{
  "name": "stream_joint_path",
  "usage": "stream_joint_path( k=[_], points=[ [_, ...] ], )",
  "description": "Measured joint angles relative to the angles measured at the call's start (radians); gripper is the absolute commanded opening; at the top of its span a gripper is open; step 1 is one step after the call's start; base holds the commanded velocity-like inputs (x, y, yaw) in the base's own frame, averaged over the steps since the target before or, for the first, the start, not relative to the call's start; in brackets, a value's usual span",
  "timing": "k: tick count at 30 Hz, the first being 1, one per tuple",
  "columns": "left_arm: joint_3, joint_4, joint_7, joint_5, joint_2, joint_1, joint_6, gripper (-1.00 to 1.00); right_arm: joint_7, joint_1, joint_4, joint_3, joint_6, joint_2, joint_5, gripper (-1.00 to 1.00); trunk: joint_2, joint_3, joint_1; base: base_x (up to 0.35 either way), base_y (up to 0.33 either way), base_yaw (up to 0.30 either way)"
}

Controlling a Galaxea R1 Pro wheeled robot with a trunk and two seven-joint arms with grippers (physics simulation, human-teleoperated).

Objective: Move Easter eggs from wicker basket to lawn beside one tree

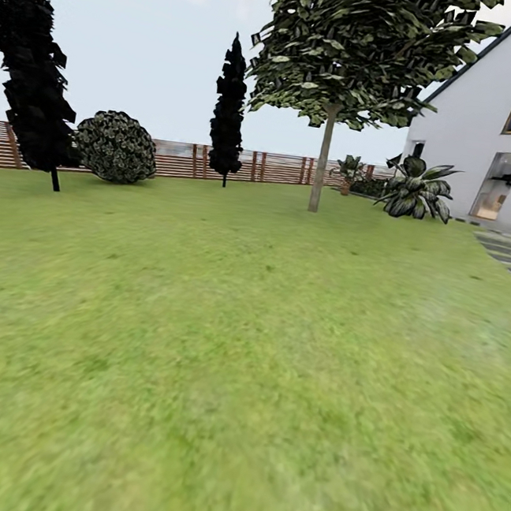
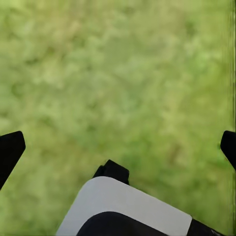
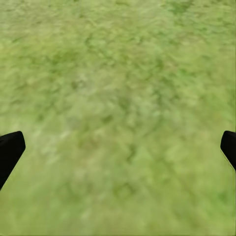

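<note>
A straight-trunked tree point(image 1: 321, 164) stood upright at the lawn's point(image 1: 229, 348) far edge. Both the left gripper point(image 2: 117, 145) and the right gripper point(image 3: 118, 145) were spread wide, empty, above grass.

Head forward; wrists down onto lawn point(image 1: 221, 347)

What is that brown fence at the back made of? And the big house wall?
The fence looks like wood: thin brown slats running sideways between upright posts, with a dull finish. The house wall looks like smooth white plaster or paint, flat and even with no bricks or boards showing. Both are far off, so this is only a guess from their look.
</note>
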Motion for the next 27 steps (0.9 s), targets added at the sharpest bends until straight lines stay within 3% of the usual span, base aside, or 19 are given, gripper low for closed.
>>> stream_joint_path(
  k=[18, 27],
  points=[
    [0.0, 0.0, 0.0, 0.0, -0.001, 0.0, 0.0, 1.0, 0.003, 0.0, 0.001, -0.002, 0.0, 0.001, -0.003, 1.0, 0.126, 0.056, -0.069, 0.194, -0.286, 0.001],
    [0.001, 0.0, 0.0, -0.002, 0.0, 0.0, 0.0, 1.0, 0.003, 0.0, 0.007, 0.0, 0.002, 0.001, -0.002, 1.0, 0.126, 0.056, -0.069, 0.334, -0.025, 0.0]
  ],
)
